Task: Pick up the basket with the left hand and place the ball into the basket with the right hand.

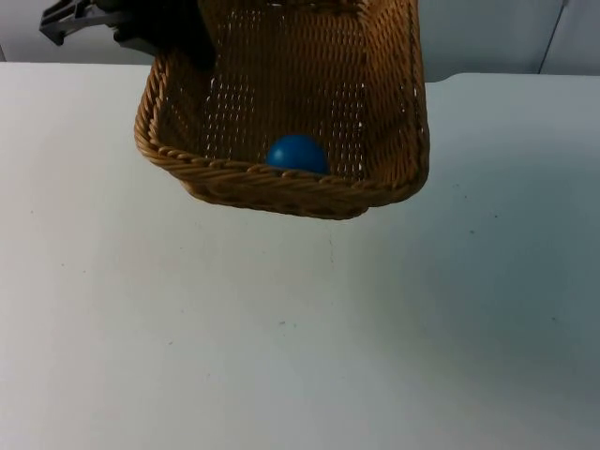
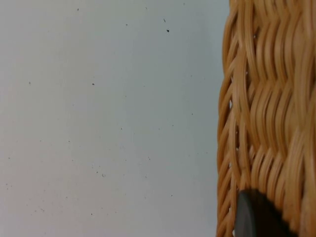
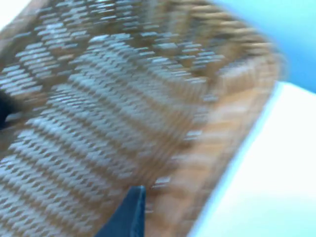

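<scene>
The tan wicker basket [image 1: 281, 103] hangs tilted above the white table [image 1: 300, 328] at the far side, its woven walls open-meshed, and the round blue ball [image 1: 297, 154] lies inside against its near wall. The left gripper [image 1: 178, 33] is clamped on the basket's far left rim, a black fingertip [image 2: 254, 217] pressed against the weave. The right gripper [image 3: 129, 212] hovers over the basket's interior; whether its jaws are apart or together cannot be told.

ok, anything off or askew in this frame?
The wicker basket hangs tilted above the white table, held at its rim by the left tool. The blue ball sits against the low front wall. Nothing spilled or damaged.
</scene>
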